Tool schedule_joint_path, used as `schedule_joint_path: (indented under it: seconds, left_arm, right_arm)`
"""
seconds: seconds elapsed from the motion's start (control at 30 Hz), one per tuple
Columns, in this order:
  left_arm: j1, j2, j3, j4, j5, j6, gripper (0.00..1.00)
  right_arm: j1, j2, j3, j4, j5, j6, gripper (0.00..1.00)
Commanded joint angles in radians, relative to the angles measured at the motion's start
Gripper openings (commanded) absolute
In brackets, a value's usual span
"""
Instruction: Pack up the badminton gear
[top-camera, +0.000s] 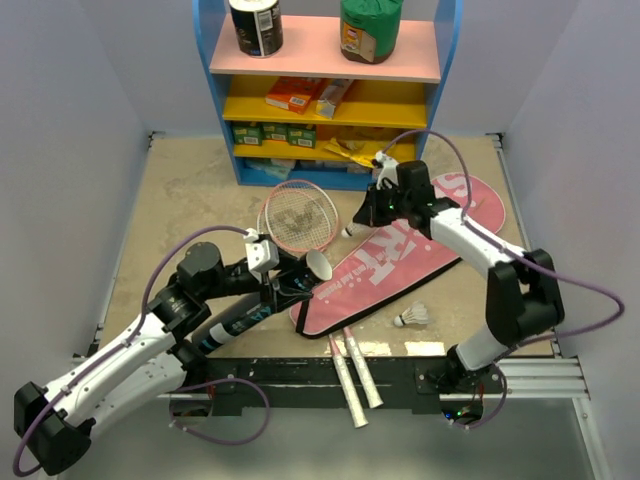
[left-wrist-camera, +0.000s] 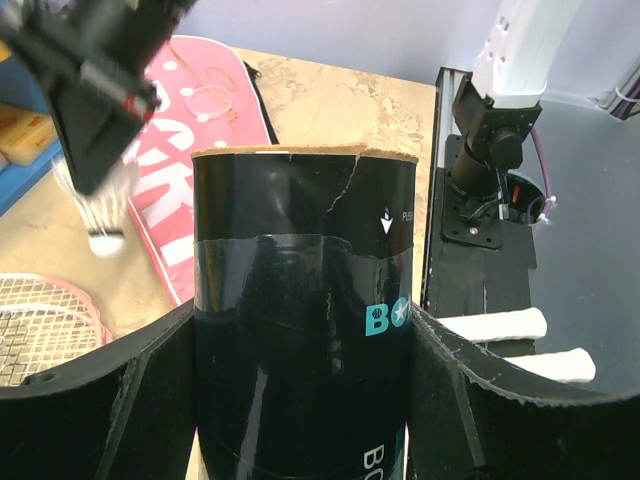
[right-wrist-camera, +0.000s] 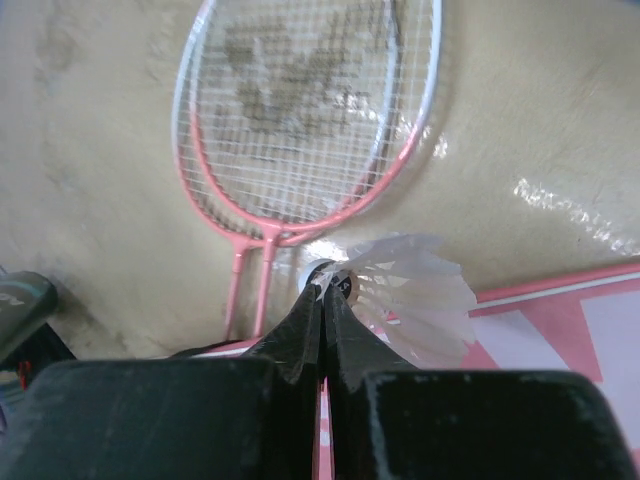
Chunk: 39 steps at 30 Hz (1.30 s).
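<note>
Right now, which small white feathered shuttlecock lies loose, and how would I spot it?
Find the large pink racket-shaped bag with white lettering on the tan table. Just off its near edge, towards the right arm's base, a small white feathered shuttlecock lies on its side. Unlike the other shuttlecock, pinched in the right gripper, nothing holds it.

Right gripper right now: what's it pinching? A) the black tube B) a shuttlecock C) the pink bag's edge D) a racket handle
B: the right wrist view shows the right gripper with its fingers closed on a white shuttlecock, its feathers fanning out beside the fingertips. The black tube sits in the left gripper instead.
</note>
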Motion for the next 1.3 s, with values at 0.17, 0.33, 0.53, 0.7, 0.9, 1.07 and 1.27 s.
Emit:
schedule_joint_path:
  seconds: [0.17, 0.33, 0.53, 0.7, 0.9, 1.07, 1.27]
  left_arm:
    - [-0.005, 0.064, 0.043, 0.014, -0.037, 0.037, 0.00]
    - [-0.005, 0.098, 0.058, -0.033, -0.107, 0.051, 0.00]
    - [-0.005, 0.101, 0.053, -0.039, -0.139, 0.086, 0.00]
    - [-0.005, 0.098, 0.050, -0.035, -0.144, 0.094, 0.00]
    - [-0.005, 0.086, 0.047, -0.030, -0.123, 0.095, 0.00]
    - [-0.005, 0.069, 0.043, -0.021, -0.103, 0.092, 0.00]
    - [-0.005, 0.060, 0.043, -0.021, -0.089, 0.091, 0.00]
  right_arm:
    - [0.064, -0.401, -0.040, -0.110, 0.139, 0.046, 0.00]
    - [0.220, -0.551, -0.019, -0.222, 0.257, 0.055, 0.00]
    - [0.248, -0.697, -0.069, -0.228, 0.138, 0.114, 0.00]
    - [0.251, -0.756, -0.092, -0.227, 0.066, 0.133, 0.00]
    - [0.272, -0.747, -0.131, -0.167, 0.018, 0.167, 0.00]
    - [0.318, -0.701, -0.112, -0.136, 0.043, 0.178, 0.00]
    - [0.432, -0.645, -0.078, -0.123, 0.141, 0.186, 0.00]
